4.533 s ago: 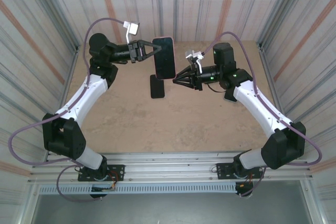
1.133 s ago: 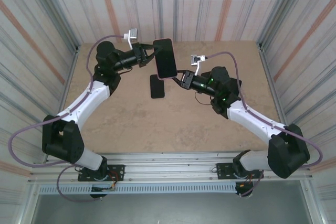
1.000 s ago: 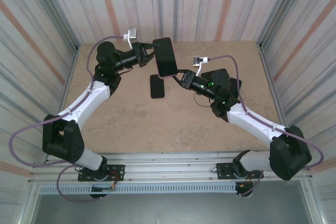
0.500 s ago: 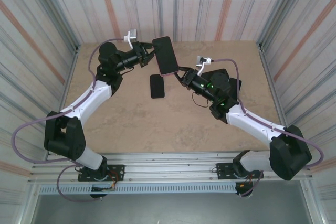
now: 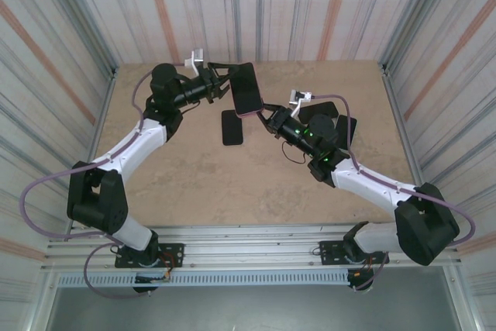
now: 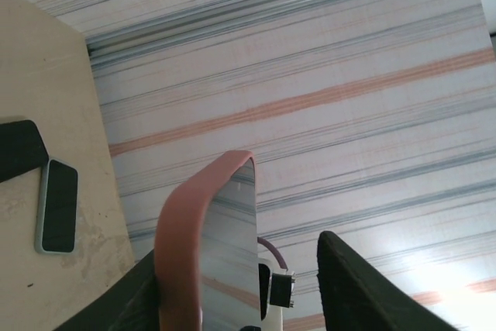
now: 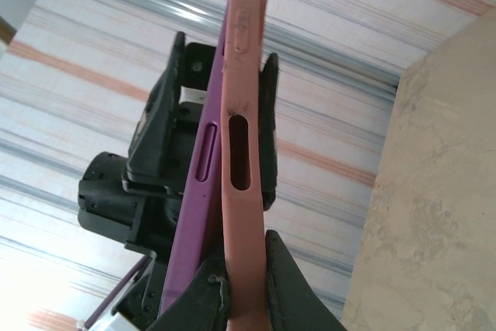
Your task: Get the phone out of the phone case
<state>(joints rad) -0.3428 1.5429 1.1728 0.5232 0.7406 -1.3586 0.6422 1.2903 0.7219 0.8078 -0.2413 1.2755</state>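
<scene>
Left arm: held high over the far left of the table (image 5: 194, 191), forearm pointing right. The left gripper (image 5: 225, 81) has its jaws spread either side of the purple phone (image 7: 203, 168); contact cannot be told. Right arm: reaching in from the right, right gripper (image 5: 268, 116) pinched onto the edge of the pink phone case (image 7: 242, 114). The phone is aloft over the far middle, parting from the case toward the gripped end. A black slab (image 5: 232, 127) lies flat beneath. Dark items (image 5: 345, 128) at right are half hidden behind the arm.
</scene>
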